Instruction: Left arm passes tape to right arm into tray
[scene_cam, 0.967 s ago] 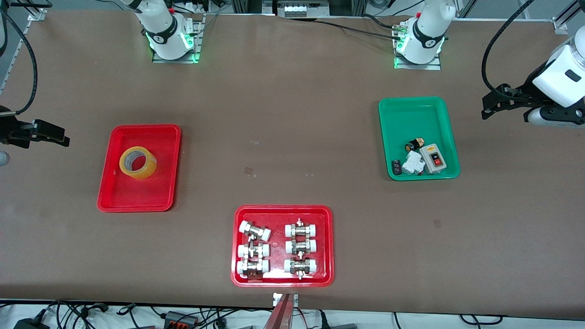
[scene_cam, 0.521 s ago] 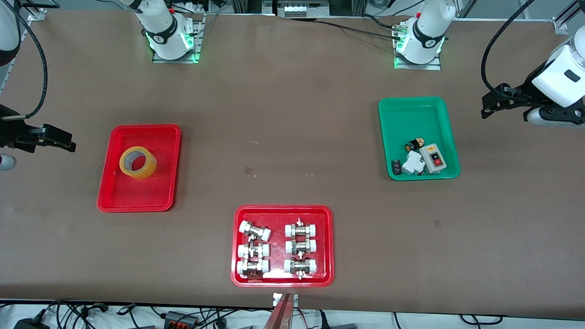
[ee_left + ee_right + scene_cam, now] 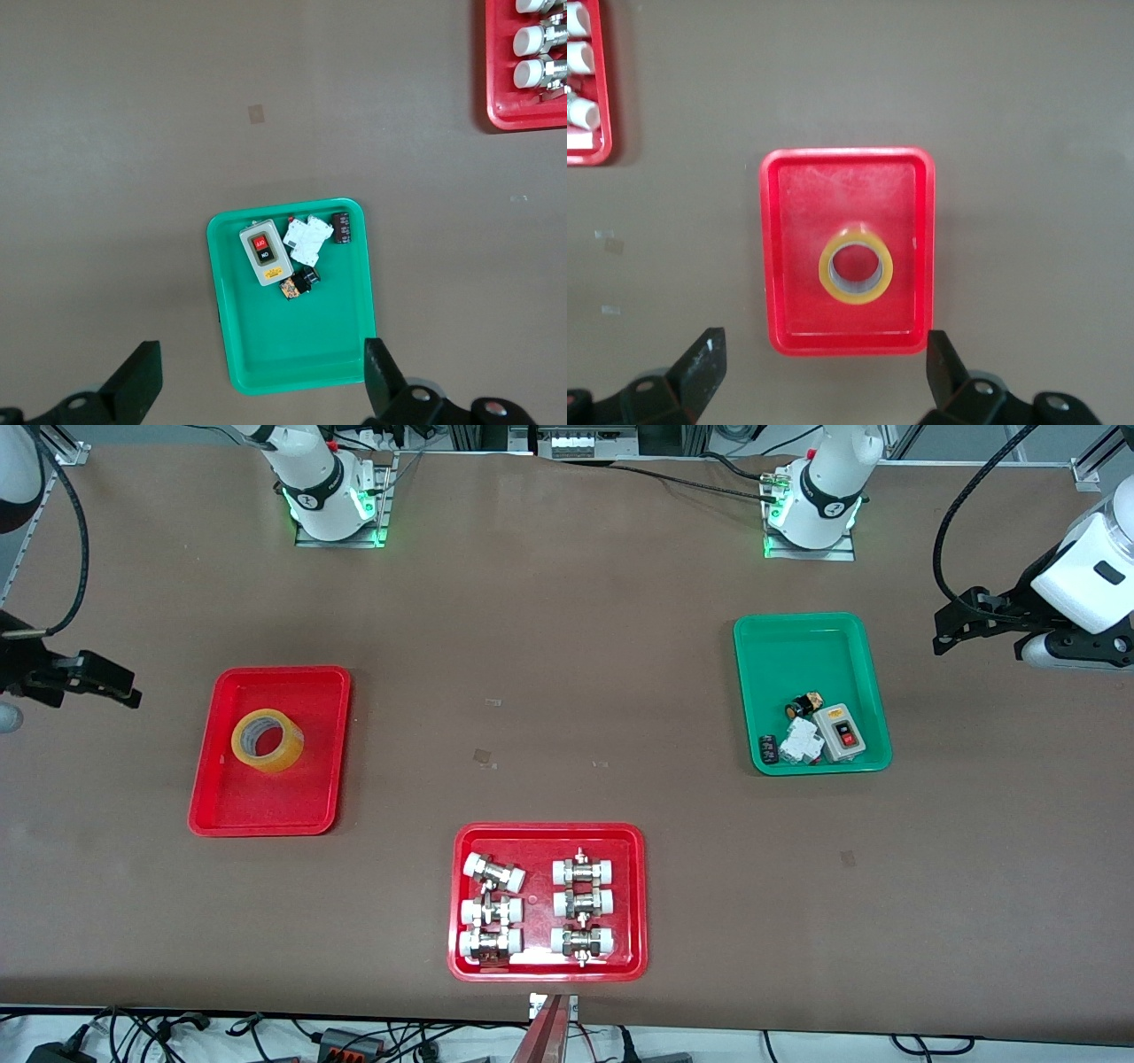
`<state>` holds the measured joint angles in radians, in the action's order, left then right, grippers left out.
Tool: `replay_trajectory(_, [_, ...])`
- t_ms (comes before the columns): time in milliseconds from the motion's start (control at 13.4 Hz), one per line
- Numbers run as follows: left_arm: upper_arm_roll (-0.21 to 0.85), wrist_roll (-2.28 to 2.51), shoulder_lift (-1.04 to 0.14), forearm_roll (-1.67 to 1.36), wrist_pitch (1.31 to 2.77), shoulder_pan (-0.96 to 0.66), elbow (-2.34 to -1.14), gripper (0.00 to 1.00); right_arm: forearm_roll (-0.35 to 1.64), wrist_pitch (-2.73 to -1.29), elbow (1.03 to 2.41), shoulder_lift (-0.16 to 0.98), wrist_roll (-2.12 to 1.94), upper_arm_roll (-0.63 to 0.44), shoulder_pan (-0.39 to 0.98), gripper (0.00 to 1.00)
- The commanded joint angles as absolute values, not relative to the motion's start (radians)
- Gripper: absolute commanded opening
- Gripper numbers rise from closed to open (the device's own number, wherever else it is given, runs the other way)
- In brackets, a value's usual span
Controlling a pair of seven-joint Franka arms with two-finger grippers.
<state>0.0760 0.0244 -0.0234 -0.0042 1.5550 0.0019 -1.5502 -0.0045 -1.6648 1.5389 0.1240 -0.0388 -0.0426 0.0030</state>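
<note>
The tape (image 3: 267,740), a yellow roll with a wide hollow core, lies flat in the plain red tray (image 3: 282,802) toward the right arm's end of the table. In the right wrist view the tape (image 3: 856,264) sits mid-tray (image 3: 788,212). My right gripper (image 3: 124,689) hangs open and empty over the bare table, just off the tray's edge; its jaws (image 3: 822,347) stand wide apart. My left gripper (image 3: 944,634) hangs open and empty over the left arm's end of the table, beside the green tray. Its jaws (image 3: 259,356) are spread wide.
A green tray (image 3: 802,651) holds a grey switch box (image 3: 842,733) and small electrical parts. A second red tray (image 3: 542,834) with several white-capped metal fittings lies nearest the front camera, mid-table. Both arm bases stand along the table's back edge.
My right gripper has drifted slightly toward the red tray and back, staying open. The left gripper has hardly moved. The tape and trays stay put.
</note>
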Motion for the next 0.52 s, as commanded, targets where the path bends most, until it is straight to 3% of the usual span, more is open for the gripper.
replay_trajectory(0, [0.075, 0.018, -0.017, 0.015, 1.549, 0.005, -1.555, 1.0, -0.023, -1.718, 1.71, 0.005, -0.029, -0.043, 0.008, 1.0])
replay_trajectory(447, [0.075, 0.018, -0.017, 0.015, 1.545, 0.005, -1.557, 1.0, -0.02, -1.726, 1.723, -0.009, -0.038, -0.041, 0.009, 1.0])
